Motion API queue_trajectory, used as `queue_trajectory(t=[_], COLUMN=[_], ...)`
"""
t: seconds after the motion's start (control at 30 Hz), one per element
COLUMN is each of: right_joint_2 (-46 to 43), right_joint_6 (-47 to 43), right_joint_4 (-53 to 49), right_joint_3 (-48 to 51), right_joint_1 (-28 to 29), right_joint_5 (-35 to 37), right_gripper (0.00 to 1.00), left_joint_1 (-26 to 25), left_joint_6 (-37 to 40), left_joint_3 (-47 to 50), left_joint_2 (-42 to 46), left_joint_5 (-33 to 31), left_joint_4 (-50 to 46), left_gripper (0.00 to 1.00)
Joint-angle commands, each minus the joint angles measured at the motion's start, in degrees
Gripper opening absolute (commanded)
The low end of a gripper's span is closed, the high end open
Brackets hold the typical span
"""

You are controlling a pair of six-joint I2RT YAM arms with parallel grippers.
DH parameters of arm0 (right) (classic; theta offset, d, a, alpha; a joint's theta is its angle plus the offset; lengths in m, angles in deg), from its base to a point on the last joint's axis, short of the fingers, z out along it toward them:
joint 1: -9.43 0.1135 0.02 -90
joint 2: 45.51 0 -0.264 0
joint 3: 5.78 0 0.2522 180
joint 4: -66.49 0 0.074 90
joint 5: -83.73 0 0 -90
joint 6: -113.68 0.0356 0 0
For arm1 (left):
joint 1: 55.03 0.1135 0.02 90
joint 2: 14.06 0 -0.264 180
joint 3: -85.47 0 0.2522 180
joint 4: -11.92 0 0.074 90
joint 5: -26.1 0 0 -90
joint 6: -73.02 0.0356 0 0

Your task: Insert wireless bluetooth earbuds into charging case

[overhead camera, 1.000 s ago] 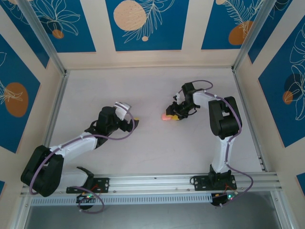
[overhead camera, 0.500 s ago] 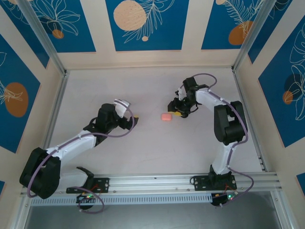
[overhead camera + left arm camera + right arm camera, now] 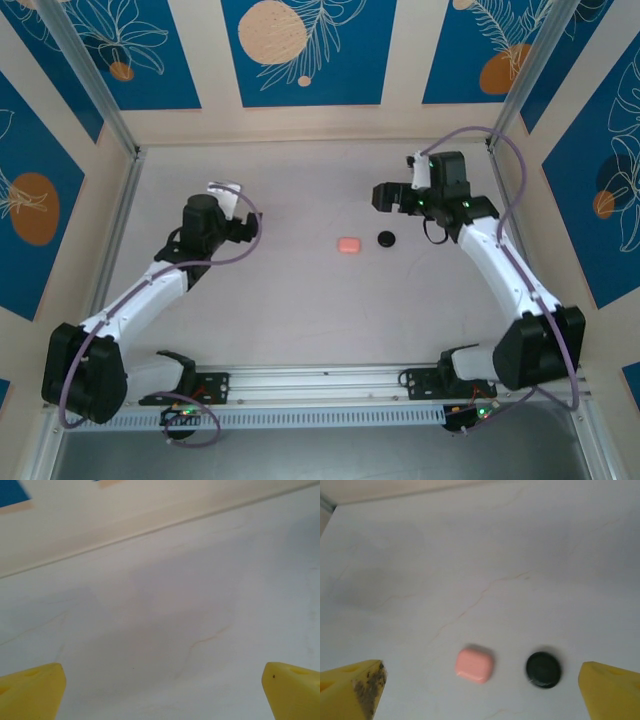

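Observation:
A closed pink charging case (image 3: 348, 244) lies mid-table, and a closed round black case (image 3: 386, 238) sits just to its right. The right wrist view has the pink case (image 3: 475, 664) and the black case (image 3: 543, 669) side by side below the camera. The earbuds are out of view. My right gripper (image 3: 384, 196) hangs open above and behind the black case, its yellow fingertips (image 3: 357, 687) wide apart around nothing. My left gripper (image 3: 243, 228) is open well left of the pink case, with bare table between its fingertips (image 3: 35, 690).
The white table (image 3: 300, 300) is boxed in by cream walls with blue panels. An aluminium rail (image 3: 320, 380) runs along the near edge by the arm bases. Metal posts stand at the back corners.
The right gripper opened, let go of the black case and drew back up toward the far right. The left arm swung back to the left. Both cases stay on the table.

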Motion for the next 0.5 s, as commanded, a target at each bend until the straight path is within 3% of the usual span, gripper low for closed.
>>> queue_trajectory(t=[0.0, 0.2, 0.47], right_joint_2=[-3.91, -9.71, -6.57], right_joint_6=[-5.17, -4.61, -3.89], right_joint_4=[13.3, 32.59, 51.38], right_joint_3=[10.02, 26.76, 38.89], right_joint_1=[-1.99, -10.5, -18.47], right_joint_5=[6.33, 5.22, -1.05], right_gripper=[0.99, 0.99, 0.99], left_joint_1=[2.83, 7.28, 9.79], left_joint_6=[-1.66, -2.79, -2.37], left_joint_3=[2.19, 11.49, 20.27], left_joint_2=[1.85, 2.11, -6.3], left_joint_5=[-5.45, -6.26, -8.75], left_joint_4=[2.63, 14.76, 31.53], left_gripper=[1.0, 1.0, 1.0])
